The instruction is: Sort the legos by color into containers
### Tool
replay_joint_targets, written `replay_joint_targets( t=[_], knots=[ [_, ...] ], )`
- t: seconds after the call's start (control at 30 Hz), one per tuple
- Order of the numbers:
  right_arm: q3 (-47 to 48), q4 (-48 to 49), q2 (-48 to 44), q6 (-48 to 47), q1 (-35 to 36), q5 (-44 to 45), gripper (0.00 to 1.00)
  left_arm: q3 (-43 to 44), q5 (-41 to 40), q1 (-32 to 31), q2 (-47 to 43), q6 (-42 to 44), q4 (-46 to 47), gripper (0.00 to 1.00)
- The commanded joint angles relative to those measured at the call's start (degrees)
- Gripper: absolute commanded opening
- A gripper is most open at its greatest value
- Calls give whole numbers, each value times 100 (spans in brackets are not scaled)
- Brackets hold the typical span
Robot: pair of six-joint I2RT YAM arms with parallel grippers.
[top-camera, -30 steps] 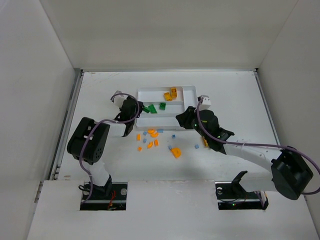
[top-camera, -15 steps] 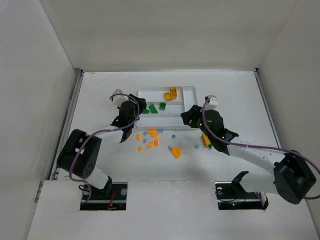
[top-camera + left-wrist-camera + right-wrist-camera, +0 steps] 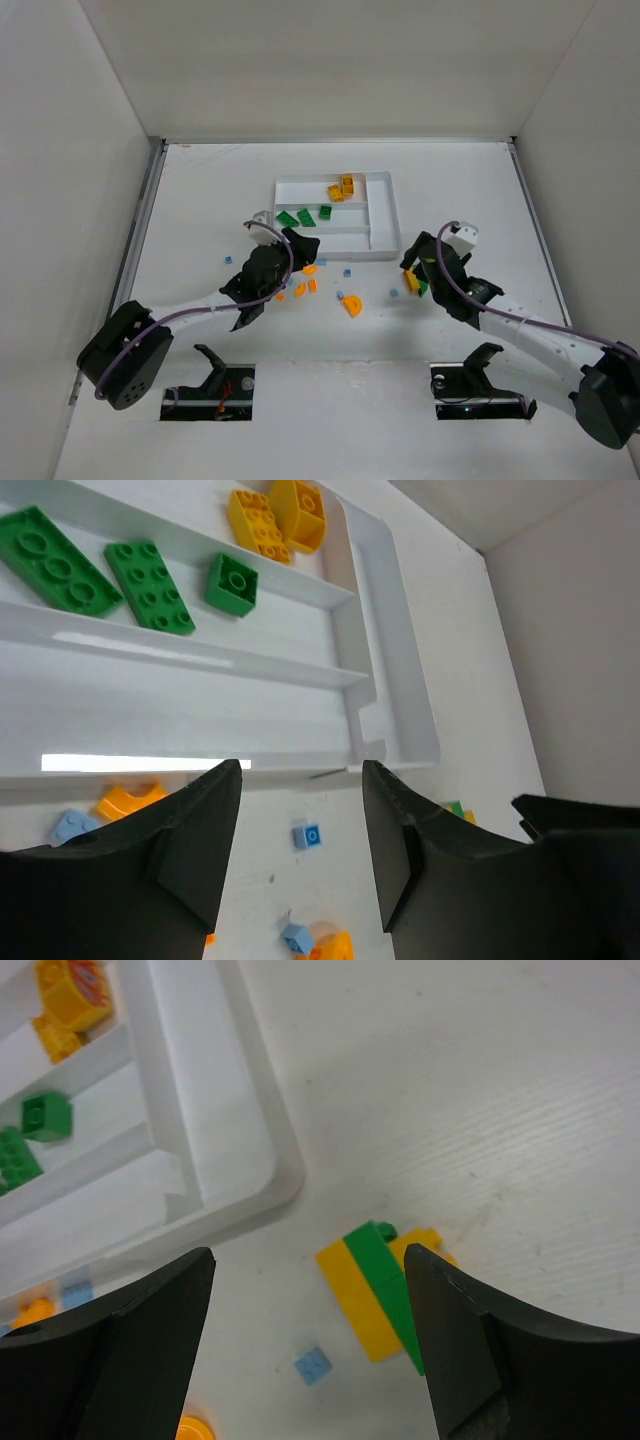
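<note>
The white tray [image 3: 379, 226] holds yellow legos [image 3: 341, 188] in its far slot and three green legos [image 3: 305, 216] in the middle slot. Loose orange pieces [image 3: 306, 286] and small blue pieces [image 3: 347, 272] lie on the table in front of it. My left gripper [image 3: 303, 245] hangs open just before the tray's near wall. In the left wrist view a tiny blue brick [image 3: 308, 835] lies below the left gripper [image 3: 300, 770]. My right gripper [image 3: 308, 1252] stands wide open over a yellow-and-green stack [image 3: 385, 1295] and a blue tile [image 3: 314, 1364], right of the tray's corner [image 3: 270, 1175].
White walls enclose the table on three sides. A single blue piece [image 3: 228, 260] lies apart at the left. An orange round piece [image 3: 352, 305] sits between the two arms. Both arm bases stand at the near edge.
Both arms have drawn back from the tray toward the near side. The left gripper came off the tray's left end and opened. The right gripper swung right and opened wide.
</note>
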Motion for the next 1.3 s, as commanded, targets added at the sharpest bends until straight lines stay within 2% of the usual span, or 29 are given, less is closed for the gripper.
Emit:
replay_joint_targets(
  t=[0.0, 0.13, 0.27, 0.4, 0.47, 0.77, 0.83, 0.97, 1.07, 1.2, 1.27],
  knots=[
    [-76, -888, 118, 510, -161, 308, 83, -103, 134, -259, -361, 204, 257, 48],
    [64, -1012, 425, 704, -284, 194, 82, -253, 90, -426, -694, 398, 257, 48],
    [258, -1082, 777, 827, -574, 9, 71, -376, 107, -497, -888, 407, 257, 49],
    [355, -1030, 1154, 1055, -882, -79, 71, -420, 108, -549, -1055, 380, 275, 49],
    [433, -1012, 1322, 1231, -944, -184, 68, -437, 107, -576, -1108, 398, 284, 49],
    [513, -880, 1542, 1873, -1128, -649, 63, -499, 134, -576, -1354, 249, 257, 49],
    [522, -854, 1603, 1969, -1111, -773, 59, -525, 142, -567, -1512, 231, 240, 49],
    [644, -845, 1875, 2251, -1050, -1002, 58, -622, 143, -471, -1881, 187, 143, 49],
    [768, -880, 2069, 2461, -699, -880, 53, -631, 143, -444, -2057, 187, 38, 50],
    [742, -714, 2148, 2602, -619, -844, 56, -614, 221, -453, -2058, 125, 11, 50],
    [724, -547, 2192, 2576, -619, -870, 63, -605, 222, -523, -2014, 143, 46, 50]
  ],
)
